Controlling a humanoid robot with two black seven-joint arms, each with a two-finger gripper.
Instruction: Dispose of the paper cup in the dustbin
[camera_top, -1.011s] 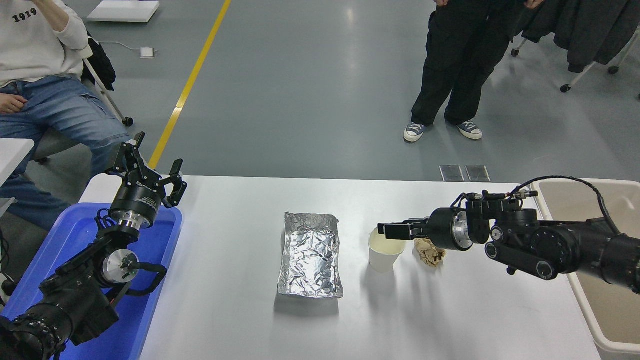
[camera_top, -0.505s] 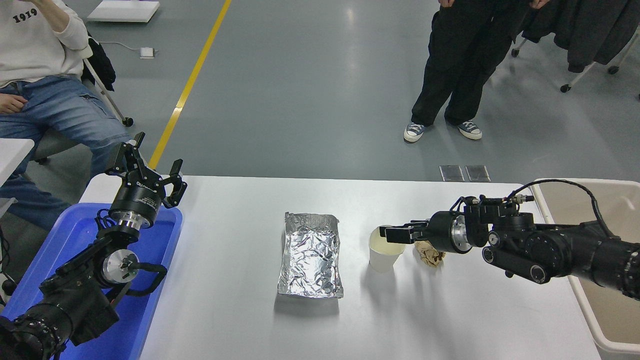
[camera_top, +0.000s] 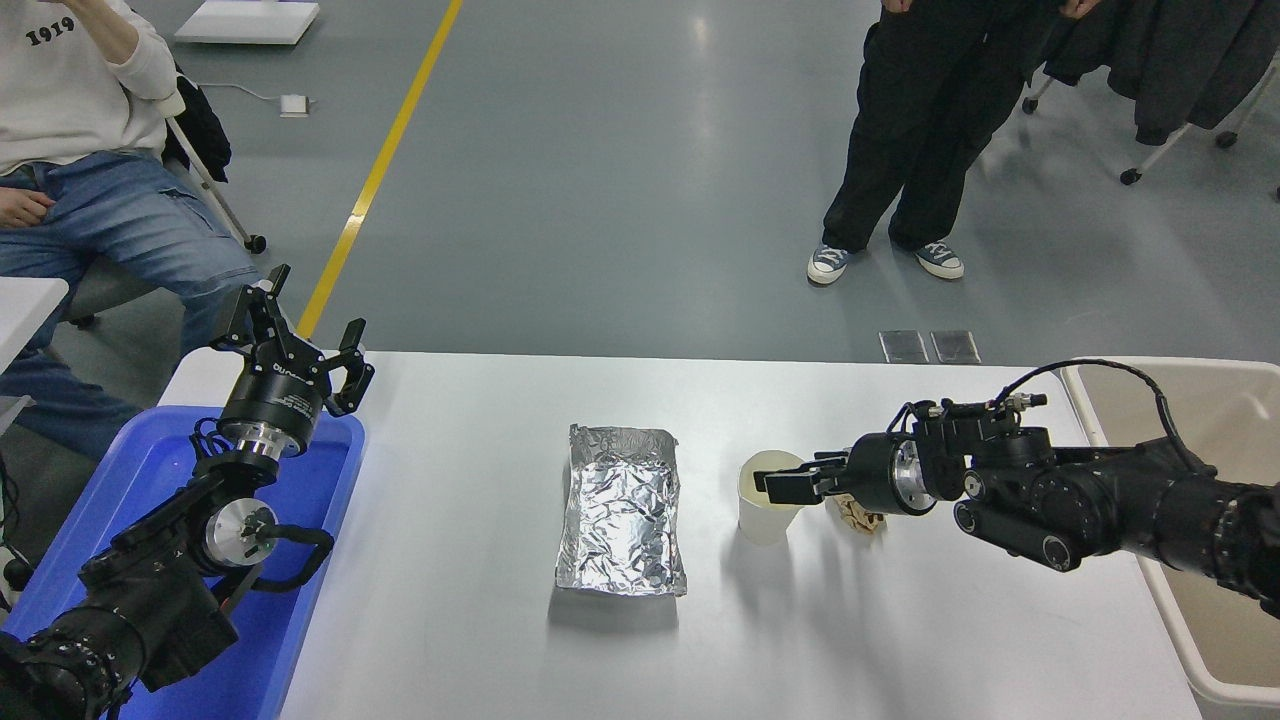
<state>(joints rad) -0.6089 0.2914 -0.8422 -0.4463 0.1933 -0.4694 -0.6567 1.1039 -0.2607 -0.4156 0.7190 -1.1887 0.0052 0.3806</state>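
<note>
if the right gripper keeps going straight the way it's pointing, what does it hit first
Most likely the paper cup. The right gripper points leftward with its tips already at the cup's rim. Beyond the cup lies the foil tray. Depth is hard to judge from this one view.

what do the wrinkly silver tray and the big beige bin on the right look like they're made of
The shiny silver rectangular tray looks like thin aluminium foil: creased all over, with mirror-bright glints. The large beige rectangular bin looks like moulded plastic: smooth, matte, with a thick rounded rim.
</note>
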